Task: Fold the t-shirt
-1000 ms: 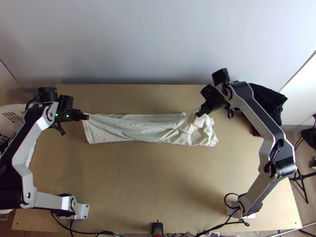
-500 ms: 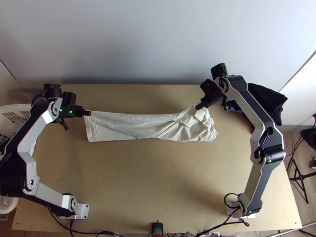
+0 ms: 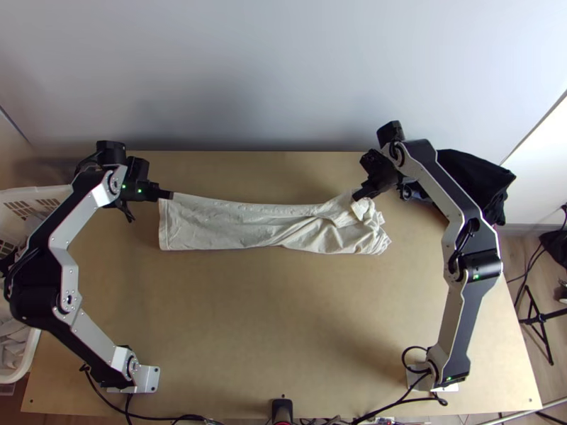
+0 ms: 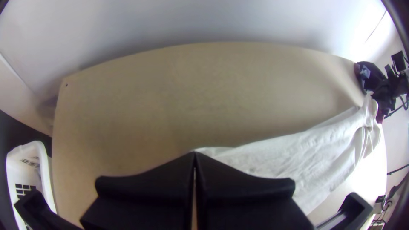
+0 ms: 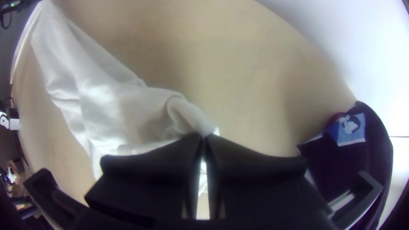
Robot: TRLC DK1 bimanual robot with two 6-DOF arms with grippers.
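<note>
Left end effector: grasping t-shirt corner | right end effector: grasping bunched part | pinched fabric hidden

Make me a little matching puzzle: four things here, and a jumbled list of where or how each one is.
Things
1. T-shirt
2. Basket
3. Cloth heap
4. Left arm

Places and states
a. dark, by the table's far right corner
b. has its jaws shut on a pale cloth corner
c. cream, stretched between both pairs of jaws, bunched towards its right end
d. white, at the table's left edge

Pairs: 1-c, 2-d, 3-a, 4-b
</note>
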